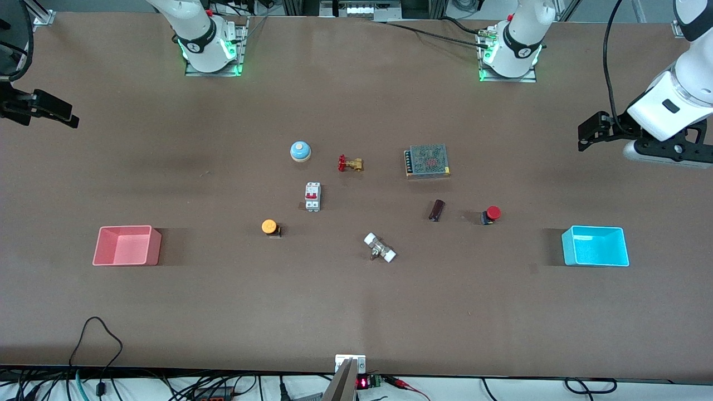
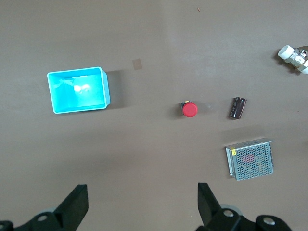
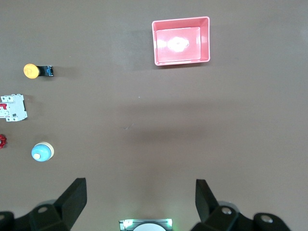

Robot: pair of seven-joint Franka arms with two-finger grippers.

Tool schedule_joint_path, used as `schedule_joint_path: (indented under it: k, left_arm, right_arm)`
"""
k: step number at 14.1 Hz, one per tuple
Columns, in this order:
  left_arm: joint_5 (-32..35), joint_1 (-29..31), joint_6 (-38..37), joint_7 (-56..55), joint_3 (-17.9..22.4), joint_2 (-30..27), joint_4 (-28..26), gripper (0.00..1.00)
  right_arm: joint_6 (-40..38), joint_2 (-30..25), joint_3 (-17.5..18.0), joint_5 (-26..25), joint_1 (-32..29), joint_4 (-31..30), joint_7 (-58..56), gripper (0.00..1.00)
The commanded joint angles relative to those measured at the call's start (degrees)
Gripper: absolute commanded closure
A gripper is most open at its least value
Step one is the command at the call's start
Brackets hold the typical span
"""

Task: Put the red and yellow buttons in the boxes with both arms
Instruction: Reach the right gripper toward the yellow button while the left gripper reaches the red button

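Note:
The red button (image 1: 492,213) stands on the table between a small dark part and the cyan box (image 1: 595,249); both show in the left wrist view, the button (image 2: 189,109) and the box (image 2: 78,89). The yellow button (image 1: 269,226) stands upright toward the right arm's end, with the pink box (image 1: 127,248) farther along; the right wrist view shows that button (image 3: 32,70) and that box (image 3: 181,43). My left gripper (image 1: 584,133) (image 2: 143,202) hangs open and empty over bare table at its end. My right gripper (image 1: 72,118) (image 3: 139,197) hangs open and empty likewise.
A blue dome bell (image 1: 300,151), a brass valve with red handle (image 1: 350,164), a mesh-covered power supply (image 1: 427,161), a white circuit breaker (image 1: 312,196), a dark small cylinder (image 1: 436,210) and a white-ended fitting (image 1: 380,248) lie mid-table. Both boxes are empty.

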Motion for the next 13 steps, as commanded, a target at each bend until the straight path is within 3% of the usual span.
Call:
schedule_joint_path:
  k: [1, 6, 10, 13]
  left_arm:
    - [-0.5, -0.2, -0.8, 0.6, 0.2, 0.7, 1.5, 0.00]
    - [-0.5, -0.2, -0.8, 0.6, 0.2, 0.7, 1.5, 0.00]
    - [-0.6, 0.7, -1.1, 0.6, 0.5, 0.9, 1.4, 0.00]
    - [-0.5, 0.8, -4.2, 0.5, 1.0, 5.7, 1.5, 0.00]
  right_arm:
    - [-0.9, -1.5, 0.3, -0.3, -0.2, -0.5, -0.5, 0.00]
    - [0.0, 0.0, 0.4, -0.3, 1.1, -0.7, -0.5, 0.00]
    - [6.3, 6.8, 0.5, 0.0, 4.7, -0.7, 0.3, 0.00]
    - [12.0, 11.3, 0.5, 0.5, 8.7, -0.6, 4.2, 0.00]
